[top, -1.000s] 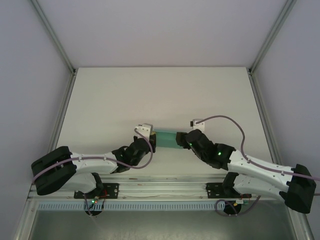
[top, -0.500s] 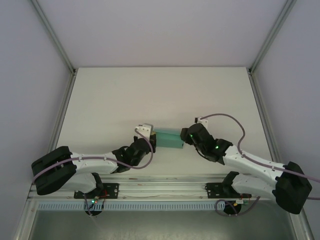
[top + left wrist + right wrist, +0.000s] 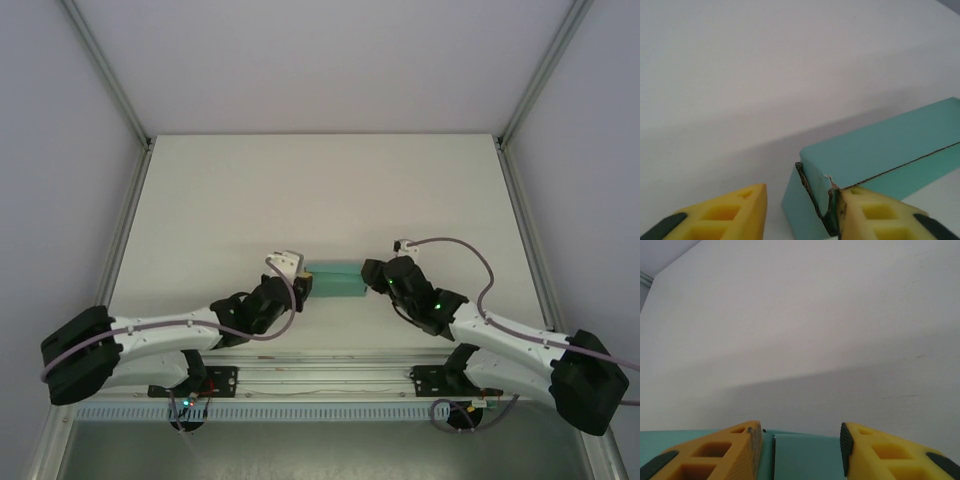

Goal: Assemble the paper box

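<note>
paper box [image 3: 335,280] — flanked by both jaws (parted)

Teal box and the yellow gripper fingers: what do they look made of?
Paper box: thin matte card, apparently. The torn corner shows a raw, darker edge, and a seam runs along its side. Fingers: matte yellow, hollowed with rectangular pockets, with dark inserts. They look like moulded or printed plastic, possibly rubbery; I cannot tell which.

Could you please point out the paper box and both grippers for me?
paper box [image 3: 335,280]: top external view, on its teal top face.
left gripper [image 3: 304,284]: top external view, between its fingertips, at the box's left end.
right gripper [image 3: 366,273]: top external view, between its fingertips, at the box's right end.
</note>
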You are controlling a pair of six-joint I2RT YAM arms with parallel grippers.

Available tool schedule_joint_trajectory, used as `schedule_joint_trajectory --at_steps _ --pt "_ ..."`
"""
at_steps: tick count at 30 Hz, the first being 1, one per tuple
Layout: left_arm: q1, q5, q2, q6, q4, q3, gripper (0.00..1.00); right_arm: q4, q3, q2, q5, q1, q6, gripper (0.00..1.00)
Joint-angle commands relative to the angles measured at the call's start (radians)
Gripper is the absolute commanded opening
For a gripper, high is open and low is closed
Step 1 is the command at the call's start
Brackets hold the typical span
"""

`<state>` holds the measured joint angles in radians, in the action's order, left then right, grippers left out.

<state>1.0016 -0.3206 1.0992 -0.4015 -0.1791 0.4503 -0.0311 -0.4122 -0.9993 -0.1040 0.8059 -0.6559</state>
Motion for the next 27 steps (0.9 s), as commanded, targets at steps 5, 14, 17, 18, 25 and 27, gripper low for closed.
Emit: schedule_joint_trajectory --at_steps 5,14,17,18,25,27 --pt "0.006 0.05 -0.086 -0.07 0.236 0.121 0.93 0.166 0.046 -0.047 0.013 0.003 0.042 0.45" --pt "-0.26 0.397 0.0 -0.292 0.352 0.249 1.0 0.152 0.049 -0.056 0.023 0.003 0.051 0.44" --pt "-0.28 0.476 0.043 -0.286 0.317 0.246 0.96 0.149 0.047 -0.055 0.017 0.004 0.05 0.44" --pt "-0.283 0.499 0.057 -0.287 0.305 0.239 0.94 0.146 0.049 -0.055 0.017 0.003 0.05 0.44" --pt "-0.316 0.566 0.131 -0.335 0.225 0.126 0.71 0.134 0.071 -0.056 0.024 0.003 0.038 0.44" --pt "-0.322 0.573 0.141 -0.343 0.18 0.077 0.69 0.125 0.084 -0.056 0.028 0.003 0.03 0.44"
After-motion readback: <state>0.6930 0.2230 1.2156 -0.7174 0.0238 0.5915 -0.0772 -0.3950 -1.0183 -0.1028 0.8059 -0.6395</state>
